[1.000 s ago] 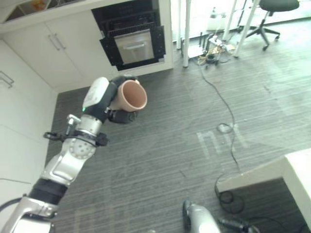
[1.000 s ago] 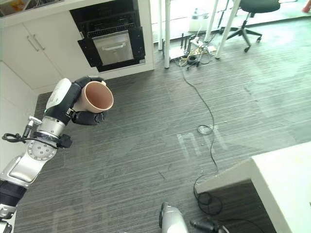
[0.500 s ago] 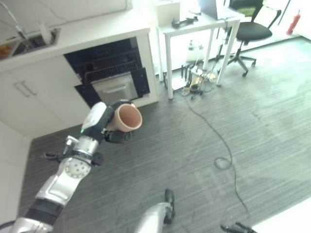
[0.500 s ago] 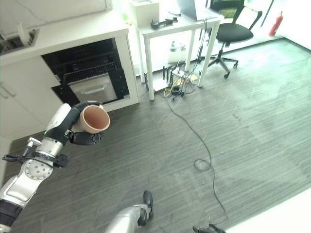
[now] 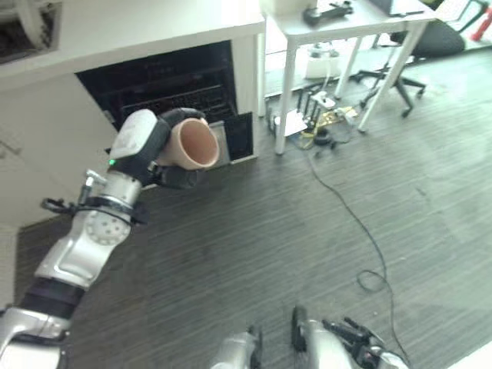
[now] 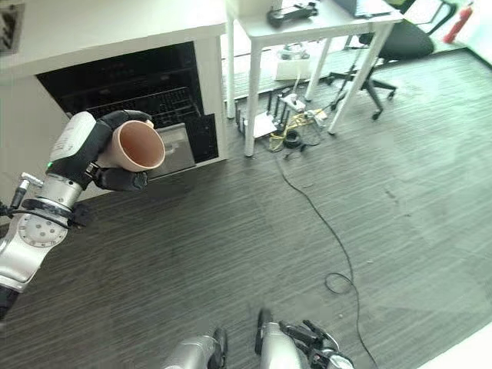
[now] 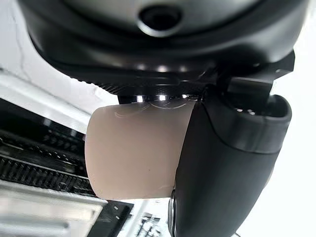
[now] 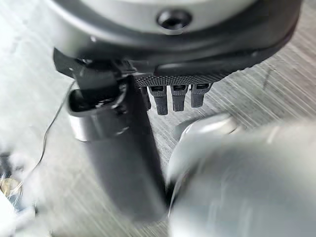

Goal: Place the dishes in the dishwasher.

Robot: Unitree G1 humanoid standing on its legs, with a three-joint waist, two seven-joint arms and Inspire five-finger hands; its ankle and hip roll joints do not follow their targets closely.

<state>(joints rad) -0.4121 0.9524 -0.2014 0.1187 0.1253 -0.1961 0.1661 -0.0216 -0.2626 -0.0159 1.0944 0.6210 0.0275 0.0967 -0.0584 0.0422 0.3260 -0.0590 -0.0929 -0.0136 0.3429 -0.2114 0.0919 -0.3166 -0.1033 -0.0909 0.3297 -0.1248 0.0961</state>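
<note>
My left hand (image 5: 146, 144) is shut on a tan cup (image 5: 192, 144), held on its side with the mouth facing out. The left wrist view has the thumb (image 7: 222, 163) curled across the cup (image 7: 133, 153). Just behind the cup is the open dishwasher (image 5: 165, 88), a dark cavity under the white counter with a wire rack (image 6: 150, 104) inside and its door (image 6: 181, 150) lowered. My right hand (image 8: 118, 148) hangs low over the grey floor, fingers relaxed and holding nothing.
A white counter (image 5: 138, 31) tops the dishwasher. To the right stand a white desk (image 5: 346, 19) and a black office chair (image 5: 430, 38), with plugs and cables (image 5: 319, 123) under the desk. A black cable (image 5: 361, 231) runs across the floor.
The whole picture has shifted, and the dishwasher now sits closer and right behind the cup. My left hand still holds the cup the same way.
</note>
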